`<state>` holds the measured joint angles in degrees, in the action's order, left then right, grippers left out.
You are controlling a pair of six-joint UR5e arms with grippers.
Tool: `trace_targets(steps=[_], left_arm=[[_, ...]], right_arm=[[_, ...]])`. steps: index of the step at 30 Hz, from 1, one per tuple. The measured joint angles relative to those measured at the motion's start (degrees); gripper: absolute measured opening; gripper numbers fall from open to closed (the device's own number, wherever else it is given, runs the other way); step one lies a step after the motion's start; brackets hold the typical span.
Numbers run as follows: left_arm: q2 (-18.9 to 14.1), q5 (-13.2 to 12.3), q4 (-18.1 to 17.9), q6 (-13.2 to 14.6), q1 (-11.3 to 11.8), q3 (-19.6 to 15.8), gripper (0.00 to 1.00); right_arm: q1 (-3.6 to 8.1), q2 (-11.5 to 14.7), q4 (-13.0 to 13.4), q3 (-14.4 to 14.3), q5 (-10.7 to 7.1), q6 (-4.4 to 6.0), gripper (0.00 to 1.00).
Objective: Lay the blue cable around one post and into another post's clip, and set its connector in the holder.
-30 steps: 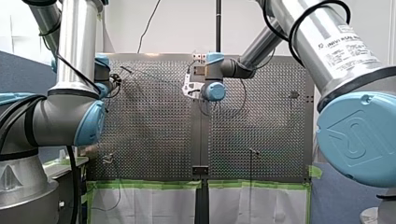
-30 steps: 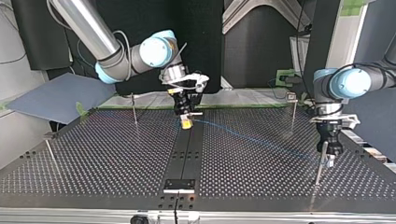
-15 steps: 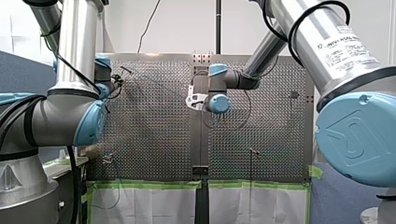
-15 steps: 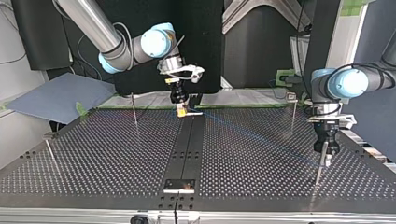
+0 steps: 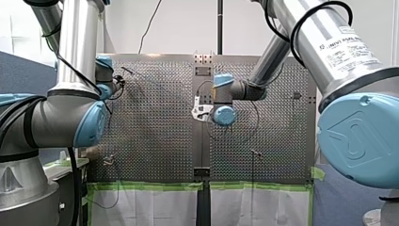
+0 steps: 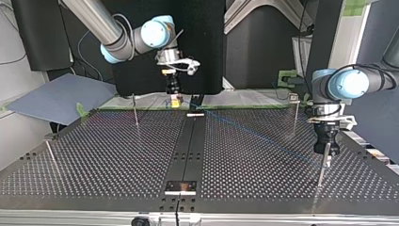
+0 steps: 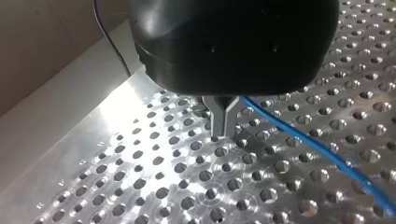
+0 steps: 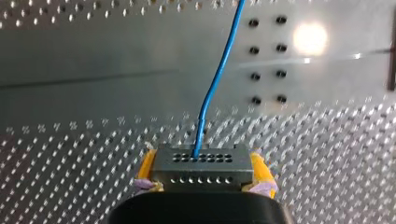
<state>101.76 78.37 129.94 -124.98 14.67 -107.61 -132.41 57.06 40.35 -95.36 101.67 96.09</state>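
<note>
At the top view's lower right, my left gripper, black with slim metal fingers, is clenched on the thin blue cable beside an upright steel post. The cable runs straight over the open perforated table to its far rim. There my right gripper grasps the blocky grey connector between its yellow pads.

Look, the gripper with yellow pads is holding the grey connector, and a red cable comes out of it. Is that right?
Not quite. The cable is blue, not red. The right wrist view shows it running out of the grey connector, which my right gripper holds between its yellow pads.
</note>
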Motion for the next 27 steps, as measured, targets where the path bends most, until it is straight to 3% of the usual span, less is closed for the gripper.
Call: trace_targets(steps=[5, 13, 19, 27], left_arm=[[-0.02, -0.07, -0.01, -0.02, -0.08, 0.0, 0.01], [0.0, -0.01, -0.02, -0.08, -0.11, 0.01, 0.01], [-0.01, 0.06, -0.01, -0.06, -0.13, 0.0, 0.01], [-0.03, 0.08, -0.02, -0.2, -0.17, 0.0, 0.01]], right_arm=[[0.51, -0.03, 2.3, -2.29, 2.05, 1.01, 0.0], [0.79, -0.07, 6.22, -6.21, 5.95, 0.55, 0.0], [1.67, -0.14, 9.45, -9.44, 9.17, 0.8, 0.0], [2.68, -1.12, 13.54, -13.53, 13.26, 0.34, 0.0]])
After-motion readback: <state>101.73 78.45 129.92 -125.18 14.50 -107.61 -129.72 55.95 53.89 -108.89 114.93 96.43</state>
